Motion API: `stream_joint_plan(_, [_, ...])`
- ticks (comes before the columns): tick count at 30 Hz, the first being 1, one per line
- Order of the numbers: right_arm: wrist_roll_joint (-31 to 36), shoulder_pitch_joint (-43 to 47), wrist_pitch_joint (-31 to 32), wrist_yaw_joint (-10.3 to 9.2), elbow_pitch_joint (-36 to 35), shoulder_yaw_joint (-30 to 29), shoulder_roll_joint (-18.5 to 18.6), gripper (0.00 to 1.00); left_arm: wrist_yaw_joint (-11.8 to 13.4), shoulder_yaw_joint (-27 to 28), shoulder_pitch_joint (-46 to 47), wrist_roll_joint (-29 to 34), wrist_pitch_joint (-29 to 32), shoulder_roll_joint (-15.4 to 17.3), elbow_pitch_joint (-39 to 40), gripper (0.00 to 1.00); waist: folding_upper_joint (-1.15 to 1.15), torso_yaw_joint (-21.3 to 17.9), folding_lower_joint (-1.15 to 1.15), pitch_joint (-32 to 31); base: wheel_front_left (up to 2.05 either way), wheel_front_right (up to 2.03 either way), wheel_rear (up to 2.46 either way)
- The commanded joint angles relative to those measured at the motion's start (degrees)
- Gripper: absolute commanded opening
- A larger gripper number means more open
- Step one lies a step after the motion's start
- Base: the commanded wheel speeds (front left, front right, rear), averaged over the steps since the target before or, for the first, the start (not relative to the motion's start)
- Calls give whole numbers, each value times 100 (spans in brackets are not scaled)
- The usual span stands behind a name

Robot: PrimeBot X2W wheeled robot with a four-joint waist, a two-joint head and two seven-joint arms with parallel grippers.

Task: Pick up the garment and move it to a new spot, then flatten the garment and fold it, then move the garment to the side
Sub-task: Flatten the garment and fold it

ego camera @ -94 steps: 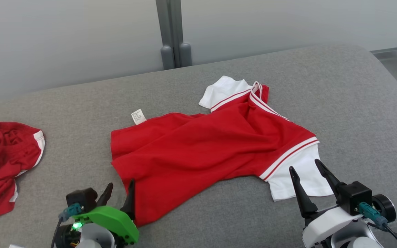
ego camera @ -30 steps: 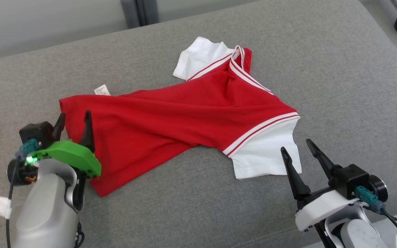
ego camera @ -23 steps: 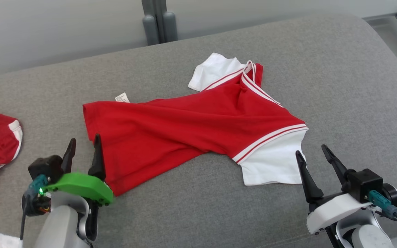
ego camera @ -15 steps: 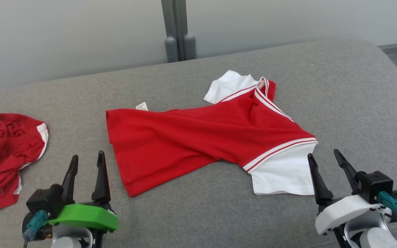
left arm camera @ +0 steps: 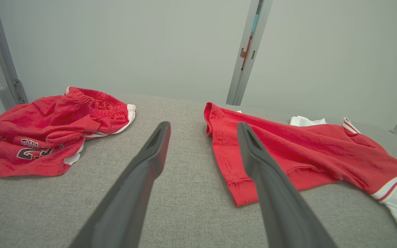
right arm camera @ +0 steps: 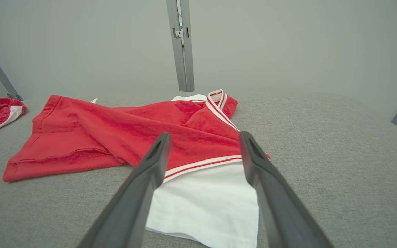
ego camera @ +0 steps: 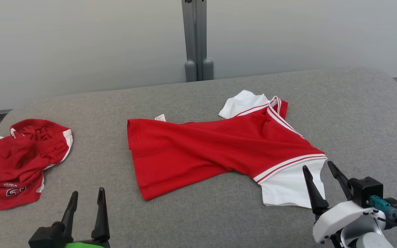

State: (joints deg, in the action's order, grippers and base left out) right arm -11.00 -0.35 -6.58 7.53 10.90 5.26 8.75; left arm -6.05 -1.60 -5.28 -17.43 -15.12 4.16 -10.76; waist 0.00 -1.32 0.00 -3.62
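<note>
red cotton shirt with white sleeves (ego camera: pixel 219 151) lies centre of the grey fabric pad (ego camera: pixel 357 113), spread but creased, unfolded. left gripper (ego camera: pixel 87 191) at seven o'clock, right gripper (ego camera: pixel 317 165) at five, fingers spread, empty. smoothing, folding, side move look undone.

Red T-shirt (ego camera: pixel 212 151) with white sleeves (ego camera: pixel 288 189) and red-white striped trim (ego camera: pixel 289 167), red shorts (ego camera: pixel 16 162) at nine o'clock with white edging and dark lettering, grey woven cushion (ego camera: pixel 357 117).

Right hand (right arm camera: pixel 204 135) agape — white sleeve (right arm camera: pixel 205 199) of garment (right arm camera: pixel 115 134) ahead
</note>
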Motion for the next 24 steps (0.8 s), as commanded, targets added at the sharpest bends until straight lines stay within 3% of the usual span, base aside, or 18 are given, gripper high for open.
stream_joint_plan(1, [-45, -47, -13, -8, 25, 17, 34, 100, -14, 53, -90, 43, -3, 8, -1, 100, 0, 34, 0, -36, 0, 0, 0])
stream_joint_plan(24, [-163, -19, 134, -8, -75, 10, 99, 100, -85, 42, 104, -8, -4, -2, -342, 100, 0, 33, 0, 20, 0, 0, 0])
